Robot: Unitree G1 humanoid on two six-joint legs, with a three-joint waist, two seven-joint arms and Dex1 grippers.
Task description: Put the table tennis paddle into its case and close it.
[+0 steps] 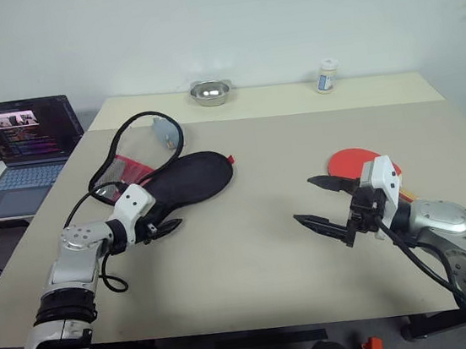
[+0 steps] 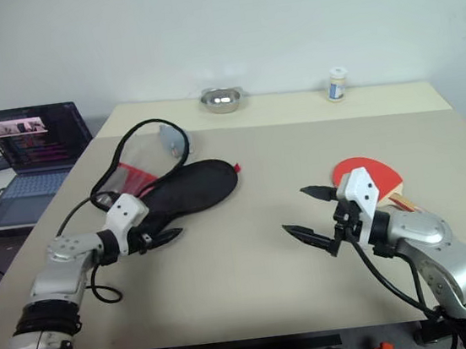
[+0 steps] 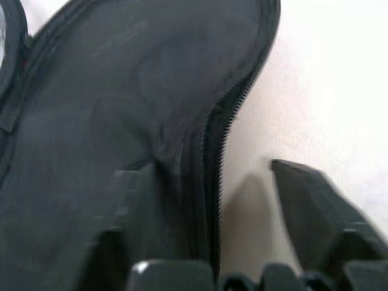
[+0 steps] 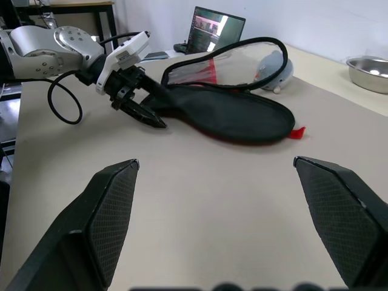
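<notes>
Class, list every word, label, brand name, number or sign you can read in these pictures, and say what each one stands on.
No text here can be read.
Laptop screen: lines of text and small pictures, too small to read.
Small white jar: a label shows, too small to read.
Case: no legible logo or lettering.
Table tennis paddle: no print visible.
</notes>
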